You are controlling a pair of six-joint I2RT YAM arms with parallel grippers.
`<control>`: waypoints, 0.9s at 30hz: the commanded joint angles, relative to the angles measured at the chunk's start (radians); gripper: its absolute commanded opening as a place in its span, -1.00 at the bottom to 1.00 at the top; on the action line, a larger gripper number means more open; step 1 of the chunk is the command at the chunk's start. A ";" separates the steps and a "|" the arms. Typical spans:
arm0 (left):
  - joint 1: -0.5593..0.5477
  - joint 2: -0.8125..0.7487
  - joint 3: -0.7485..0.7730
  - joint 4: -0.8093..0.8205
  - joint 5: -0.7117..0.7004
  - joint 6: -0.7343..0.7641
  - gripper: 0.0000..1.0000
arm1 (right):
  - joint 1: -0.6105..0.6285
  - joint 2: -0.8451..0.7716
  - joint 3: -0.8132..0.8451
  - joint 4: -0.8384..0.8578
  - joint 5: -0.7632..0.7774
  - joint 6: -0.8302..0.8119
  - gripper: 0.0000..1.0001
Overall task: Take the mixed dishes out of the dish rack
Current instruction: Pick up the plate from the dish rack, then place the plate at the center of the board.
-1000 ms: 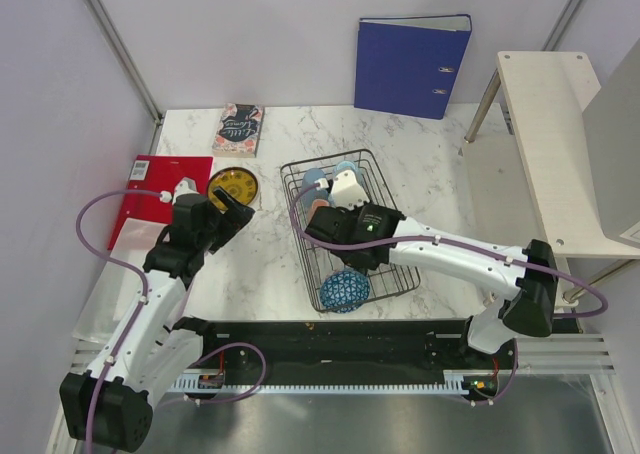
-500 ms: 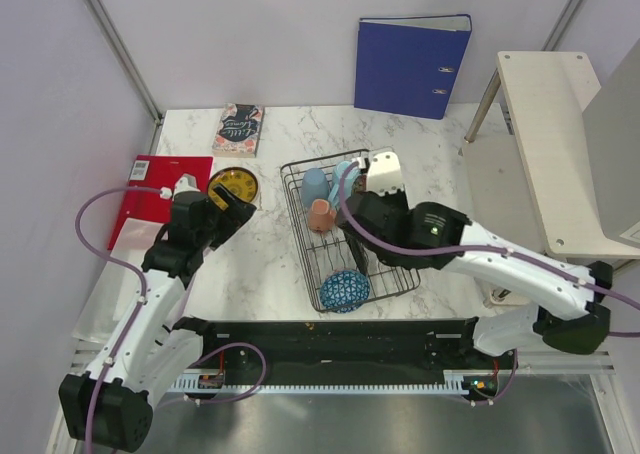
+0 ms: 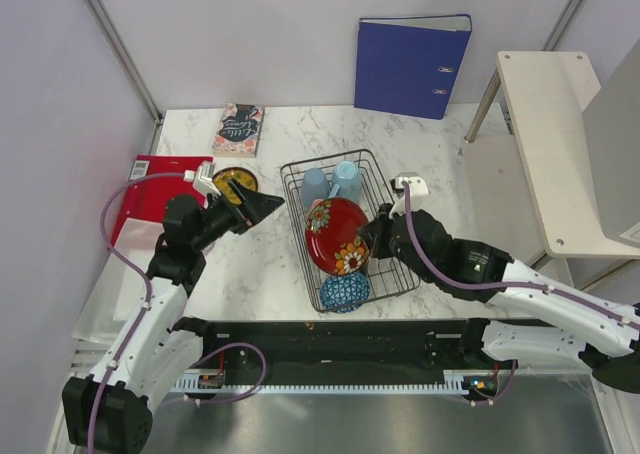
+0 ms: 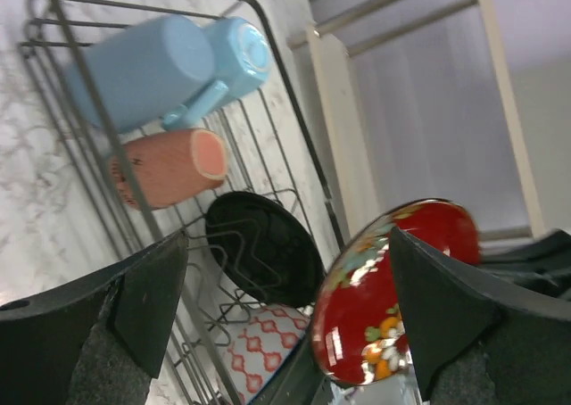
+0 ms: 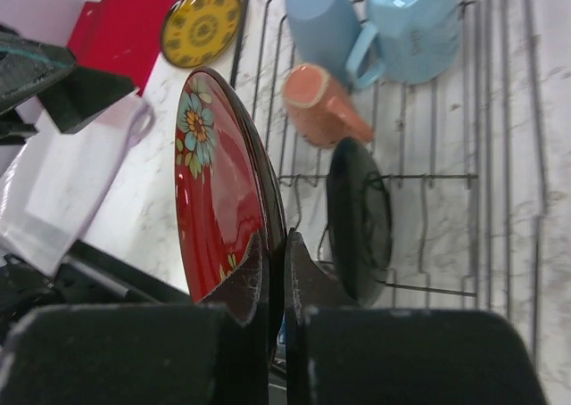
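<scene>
One red flowered plate (image 3: 335,236) stands on edge above the dish rack (image 3: 325,158), pinched at its right-hand rim by the right gripper (image 5: 275,271), whose fingers are clamped tight on it. Five dishes lie in the black wire rack. Two blue mugs (image 3: 314,185) stand side by side upside down at the far end, and one salmon-orange cup (image 5: 321,106) stands upside down just in front of them. One black shallow dish (image 5: 359,218) leans upright in the middle. One blue net-patterned bowl (image 3: 343,290) sits at the near end.

One small yellow plate (image 5: 201,23) lies flat on the marble table (image 3: 430,134) to the left of the rack, beside one red folder (image 3: 150,189). The left gripper (image 3: 248,202) hovers between that plate and the rack with its jaws spread wide, holding nothing. One paperback book (image 3: 238,129) lies at the table's far left, and one blue binder (image 3: 410,66) stands against the back wall.
</scene>
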State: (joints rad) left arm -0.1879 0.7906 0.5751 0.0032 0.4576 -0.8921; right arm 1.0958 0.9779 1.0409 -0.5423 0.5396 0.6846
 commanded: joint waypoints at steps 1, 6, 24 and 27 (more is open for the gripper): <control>-0.012 0.018 -0.024 0.221 0.223 -0.054 0.99 | -0.016 -0.032 -0.065 0.315 -0.164 0.069 -1.00; -0.042 0.022 -0.029 0.227 0.266 -0.027 0.93 | -0.033 -0.013 -0.117 0.422 -0.228 0.095 -1.00; -0.065 -0.007 -0.093 0.262 0.363 -0.004 -0.32 | -0.116 0.036 -0.179 0.636 -0.388 0.151 -1.00; -0.065 -0.010 -0.093 0.264 0.365 0.001 -0.89 | -0.120 0.038 -0.186 0.639 -0.403 0.153 -1.00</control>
State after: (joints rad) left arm -0.2489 0.7959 0.4847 0.2234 0.7811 -0.9062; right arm 0.9833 1.0294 0.8467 -0.0586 0.1810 0.7986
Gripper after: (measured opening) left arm 0.261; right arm 0.044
